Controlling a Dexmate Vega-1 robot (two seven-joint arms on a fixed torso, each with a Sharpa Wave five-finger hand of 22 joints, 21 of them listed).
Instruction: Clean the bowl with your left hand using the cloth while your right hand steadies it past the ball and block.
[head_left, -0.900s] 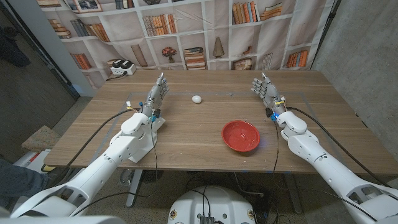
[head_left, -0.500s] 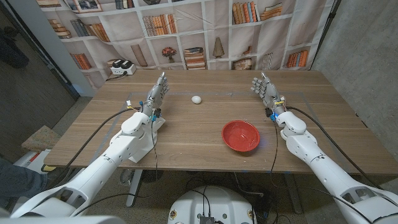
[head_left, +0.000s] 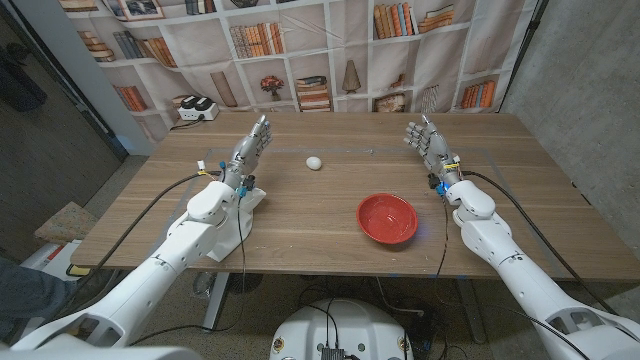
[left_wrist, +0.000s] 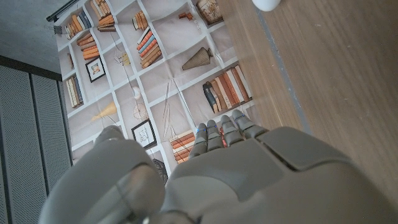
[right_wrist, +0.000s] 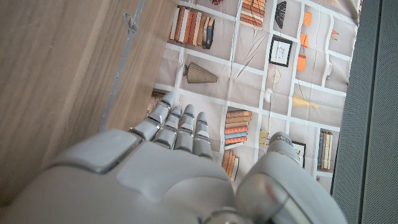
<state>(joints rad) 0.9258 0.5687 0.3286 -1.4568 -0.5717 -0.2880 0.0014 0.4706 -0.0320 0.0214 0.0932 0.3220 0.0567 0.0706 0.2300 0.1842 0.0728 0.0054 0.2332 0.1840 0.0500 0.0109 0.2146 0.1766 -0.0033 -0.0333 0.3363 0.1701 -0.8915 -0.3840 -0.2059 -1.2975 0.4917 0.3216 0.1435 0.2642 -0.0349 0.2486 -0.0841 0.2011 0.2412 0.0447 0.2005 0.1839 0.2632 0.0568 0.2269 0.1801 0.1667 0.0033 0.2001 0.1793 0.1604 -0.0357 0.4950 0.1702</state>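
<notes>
The red bowl (head_left: 387, 218) sits on the wooden worktop (head_left: 300, 210) toward the robot's right and near the front edge. It is round and shallow with a glossy inside, and nothing can be made out in it. It stands upright, apart from both arms.

A small white ball (head_left: 314, 161) lies farther back near the middle of the worktop, well apart from the bowl. It also shows at the edge of the left wrist view (left_wrist: 267, 4), on the wood ahead of the fingers.

The left robot hand (head_left: 250, 150) is raised over the left part of the worktop, fingers straight and close together, pointing toward the far edge, released and holding nothing. The ball lies off to its right, not touching it.

The right robot hand (head_left: 428, 143) is likewise released, fingers extended and slightly spread, held beyond the bowl on the right side and clear of it.

Behind the worktop hangs a backdrop printed with bookshelves (head_left: 300, 50). A small white device with two black parts (head_left: 197, 108) sits at the far left corner.
</notes>
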